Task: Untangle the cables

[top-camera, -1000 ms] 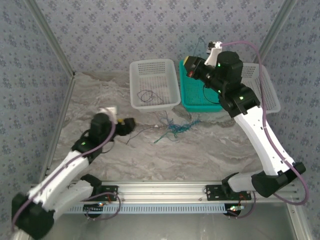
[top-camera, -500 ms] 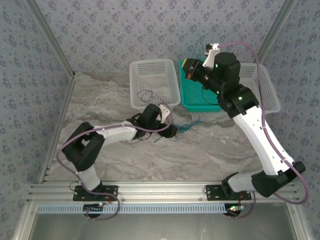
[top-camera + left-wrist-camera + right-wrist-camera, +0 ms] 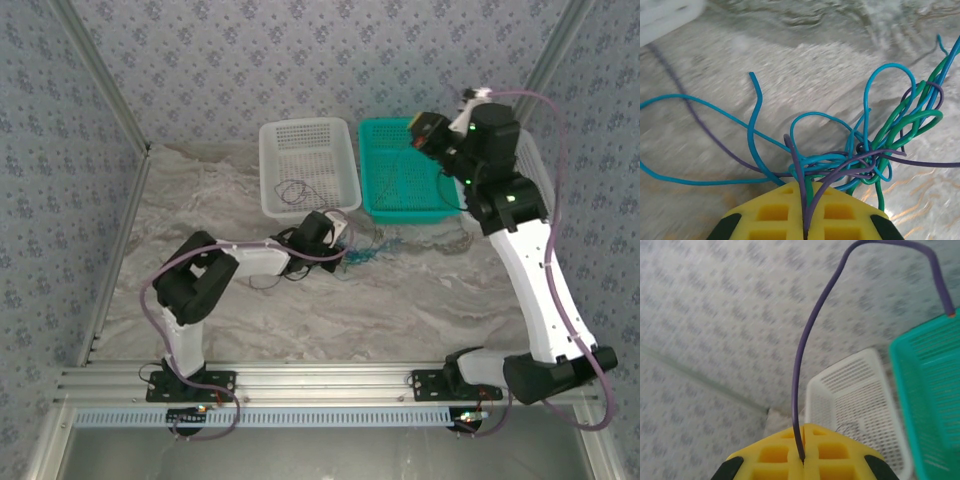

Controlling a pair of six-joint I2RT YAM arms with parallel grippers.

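progress partial: right gripper pinches one thin purple wire aloft; left gripper clamps knotted blue-green-purple thin-wire wad (mostly tangled).

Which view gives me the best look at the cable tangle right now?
Left wrist: the cable tangle sits close, with blue, green and purple strands distinct at the knot. Top external shows it as a small bluish wad. Right wrist shows one separate purple strand.

Your cables form a loose knot of blue, teal-green and purple strands, with a few strands pinched in the left gripper. One purple cable arcs up from the clamped right gripper. A dark cable lies coiled in the white basket.
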